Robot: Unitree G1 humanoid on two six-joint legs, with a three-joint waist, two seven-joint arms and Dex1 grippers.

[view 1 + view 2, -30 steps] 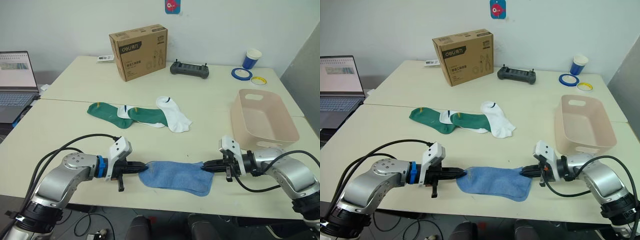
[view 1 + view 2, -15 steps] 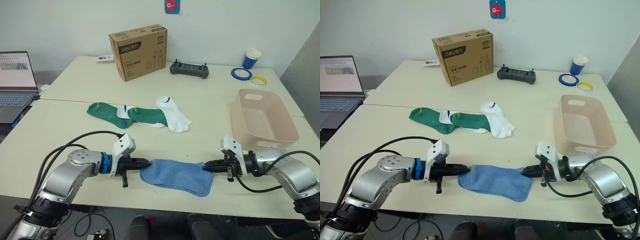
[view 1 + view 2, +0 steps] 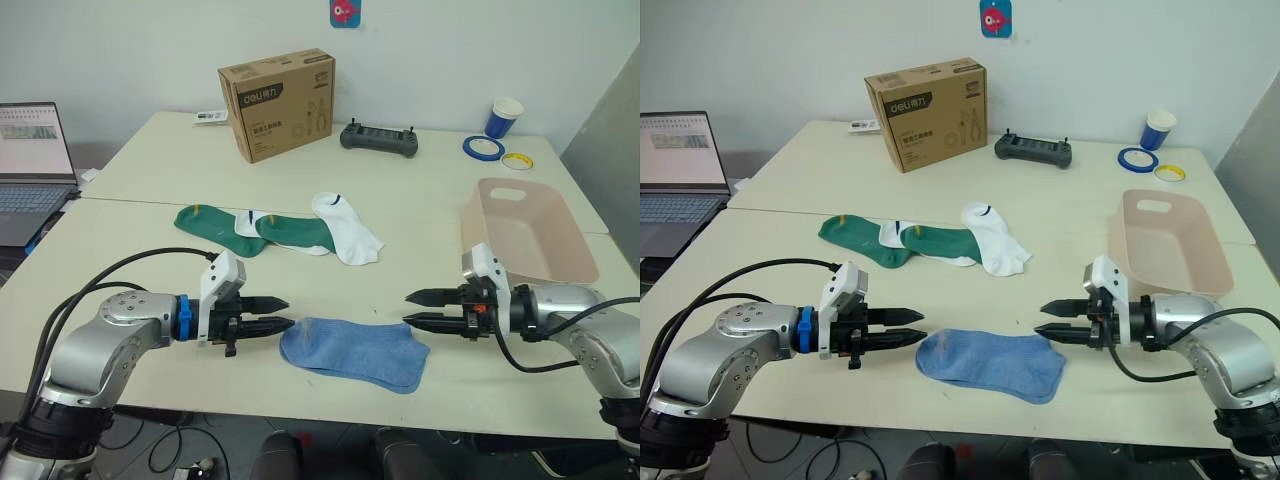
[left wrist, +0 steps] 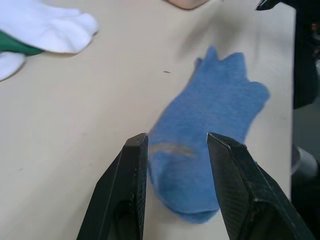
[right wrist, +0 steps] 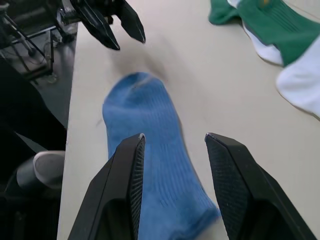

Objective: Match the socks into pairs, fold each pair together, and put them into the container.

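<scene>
Left eye view: the blue socks (image 3: 353, 353) lie flat as one stack at the near edge of the table (image 3: 420, 230), between the two hands. The left hand (image 3: 277, 313) hovers just left of the stack, fingers spread wide and holding nothing. The right hand (image 3: 417, 308) hovers just right of it, fingers likewise wide and empty. Farther back at centre lie two green socks (image 3: 285, 230) and two white socks (image 3: 348, 231), overlapping in a row. The tub (image 3: 525, 240) stands at the right, with no socks seen in it.

Right eye view: along the far side stand a cardboard box (image 3: 928, 111), a black controller (image 3: 1034, 150), a blue cup (image 3: 1158, 129) and two tape rolls (image 3: 1154, 165). A laptop (image 3: 682, 180) sits at far left, off the table. Nothing lies between either hand and the blue stack.

Left wrist view: the left hand's fingers (image 4: 127, 195) stand well apart, framing the near end of the blue socks; a white sock toe (image 4: 52, 31) lies beyond, clear of the blue ones.

Right wrist view: the right hand's fingers (image 5: 122, 192) stand wide over the blue socks; the left hand shows past their far end, and green and white socks lie off to one side.
</scene>
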